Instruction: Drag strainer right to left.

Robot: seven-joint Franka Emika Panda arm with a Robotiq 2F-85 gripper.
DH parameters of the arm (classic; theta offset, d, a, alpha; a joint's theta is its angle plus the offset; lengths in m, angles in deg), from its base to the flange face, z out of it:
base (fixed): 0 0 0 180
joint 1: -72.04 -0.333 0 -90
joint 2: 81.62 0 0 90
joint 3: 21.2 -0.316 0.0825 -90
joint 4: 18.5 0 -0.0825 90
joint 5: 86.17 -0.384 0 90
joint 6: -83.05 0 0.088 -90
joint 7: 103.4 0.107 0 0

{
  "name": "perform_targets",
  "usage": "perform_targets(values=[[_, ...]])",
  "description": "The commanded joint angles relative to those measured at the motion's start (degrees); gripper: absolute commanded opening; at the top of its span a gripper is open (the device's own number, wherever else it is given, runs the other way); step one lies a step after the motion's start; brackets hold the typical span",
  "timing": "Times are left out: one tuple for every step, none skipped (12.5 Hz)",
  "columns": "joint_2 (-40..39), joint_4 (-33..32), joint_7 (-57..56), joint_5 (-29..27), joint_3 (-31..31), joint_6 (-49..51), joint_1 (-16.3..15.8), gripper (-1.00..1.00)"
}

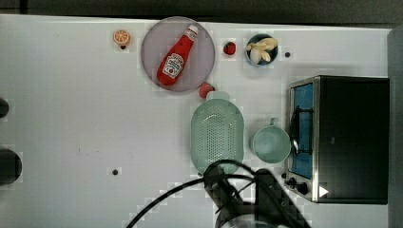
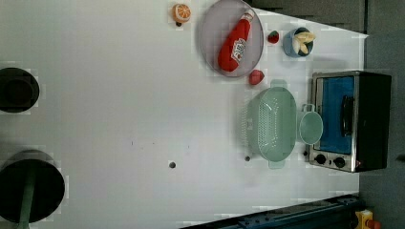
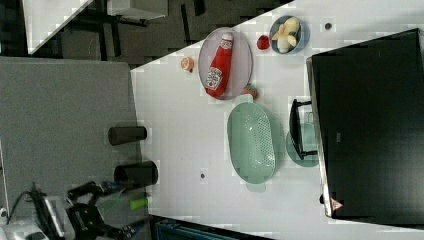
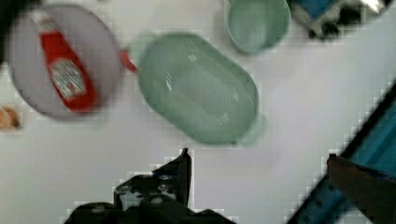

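While my claw (image 4: 257,161) hangs wide and empty short of the strainer (image 1: 217,131), which sits between the cup (image 1: 270,144) and open table, risk noted; a careless sweep could snag the strawberry (image 1: 206,90) touching its end, or nudge the plate (image 1: 157,35).

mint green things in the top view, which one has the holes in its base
The strainer, the larger oblong one, its base dotted with small holes. The round cup on the top view's right of it has a plain bottom and a handle.
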Motion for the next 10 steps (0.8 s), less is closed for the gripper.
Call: perform_targets(values=[[-9.82, -5.26, 4.63, -0.52, 0.14, -6.85, 0.18, 1.00], [-11.90, -7.26, 6.25, -0.54, 0.13, -10.65, 0.18, 1.00], [-14.19, -9.34, 8.43, -0.54, 0.12, -14.90, 0.17, 1.00], [-16.74, -11.24, 10.92, -0.54, 0.13, -19.63, 0.18, 1.00], [-19.60, -12.97, 13.68, -0.54, 0.11, -24.46, 0.17, 1.00], [-22.69, -14.24, 16.25, -0.54, 0.10, -29.43, 0.15, 1.00], [-26.00, -15.04, 18.04, -0.54, 0.05, -34.23, 0.12, 1.00], [-29.48, -15.28, 19.18, -0.54, -0.01, -38.39, 0.07, 1.00], [-32.98, -15.26, 20.17, -0.54, -0.04, -42.05, 0.05, 1.00], [-36.22, -15.23, 21.71, -0.54, -0.12, -45.13, 0.03, 1.00]])
